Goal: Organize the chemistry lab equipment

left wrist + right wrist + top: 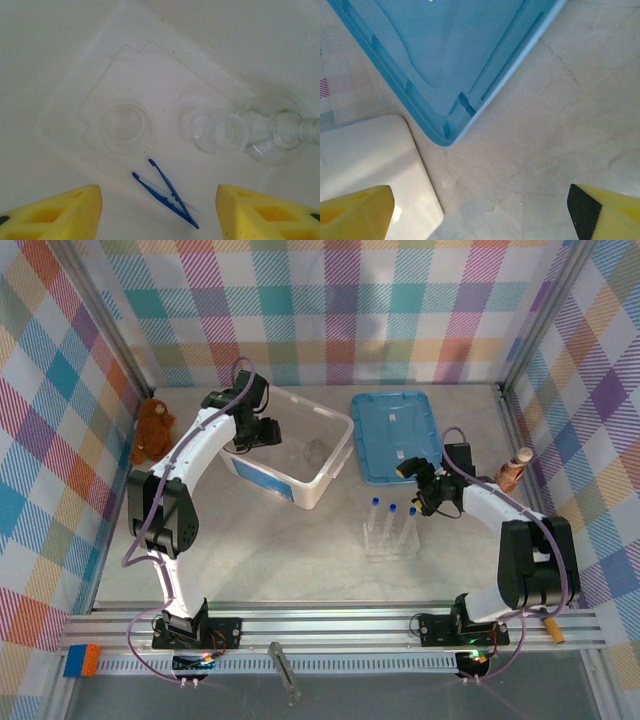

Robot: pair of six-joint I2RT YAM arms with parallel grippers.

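Note:
Three clear test tubes with blue caps point(391, 512) stand upright in a small clear rack point(389, 539) mid-table. Inside the white bin point(330, 475), dark-blue tweezers point(166, 192) lie on the floor beside round clear glassware point(226, 134) and a clear dish point(125, 128). My left gripper point(257, 432) hangs open over the bin, its yellow fingers point(55, 212) spread either side of the tweezers and above them. My right gripper point(420, 487) is open at the blue lid's front edge, just behind the rack.
A blue lid point(395, 435) lies flat at the back right. A brown teddy bear point(152, 430) sits at the left wall and a brown bottle-shaped object point(513, 472) at the right wall. The lid's front edge is close to my right fingers.

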